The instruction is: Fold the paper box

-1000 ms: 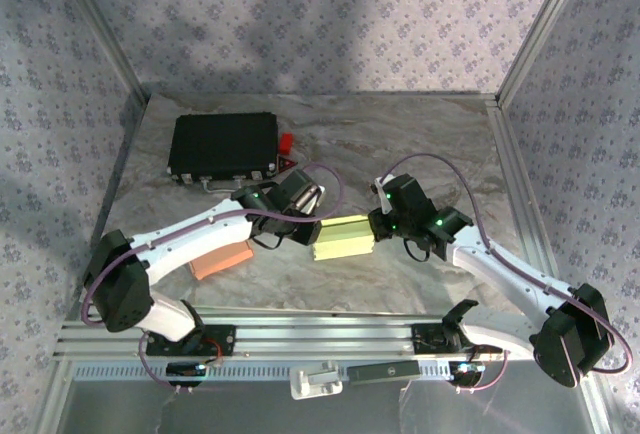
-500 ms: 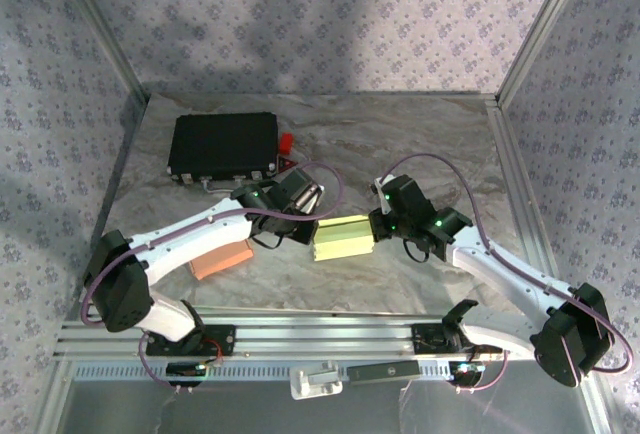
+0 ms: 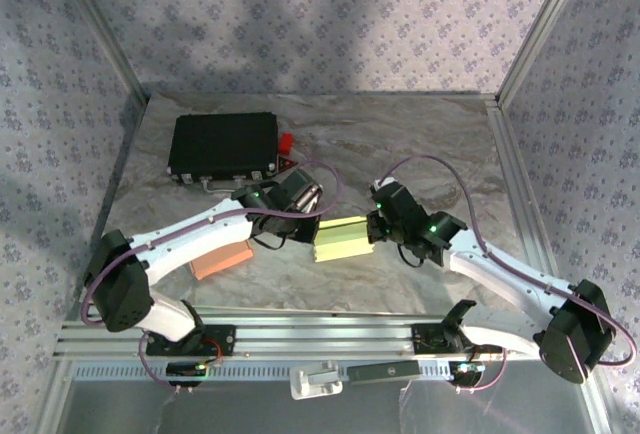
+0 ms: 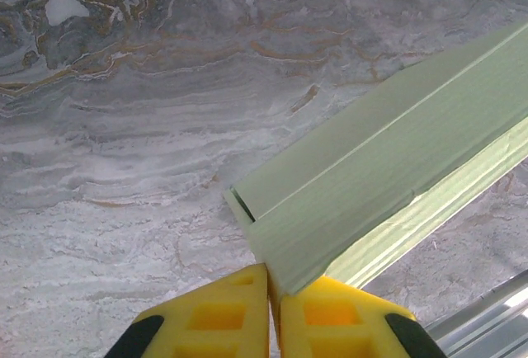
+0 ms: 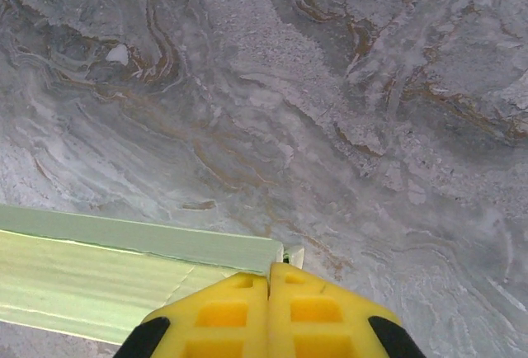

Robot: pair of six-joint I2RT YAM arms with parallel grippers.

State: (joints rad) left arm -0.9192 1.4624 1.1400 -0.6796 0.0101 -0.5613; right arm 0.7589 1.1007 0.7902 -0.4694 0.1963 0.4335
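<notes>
The paper box (image 3: 343,237) is a pale green, long, flat carton held up above the marbled table between the two arms. My left gripper (image 3: 312,226) is at its left end. In the left wrist view the yellow fingertips (image 4: 227,308) are shut on the near corner of the box (image 4: 388,160), with the card wedged between them. My right gripper (image 3: 376,226) is at the right end. In the right wrist view the gripper (image 5: 270,274) is pressed shut at the box's end wall, and the box (image 5: 107,271) runs off to the left. A small pale flap (image 5: 294,252) pokes out beside the fingers.
A black case (image 3: 223,144) lies at the back left with a red piece (image 3: 287,142) beside it. An orange block (image 3: 220,260) sits under the left arm. An aluminium rail (image 3: 320,339) runs along the near edge, and patterned walls enclose the table.
The left jaws have closed onto the box's corner. The right gripper has tightened on the box's right end. The box has barely shifted.
</notes>
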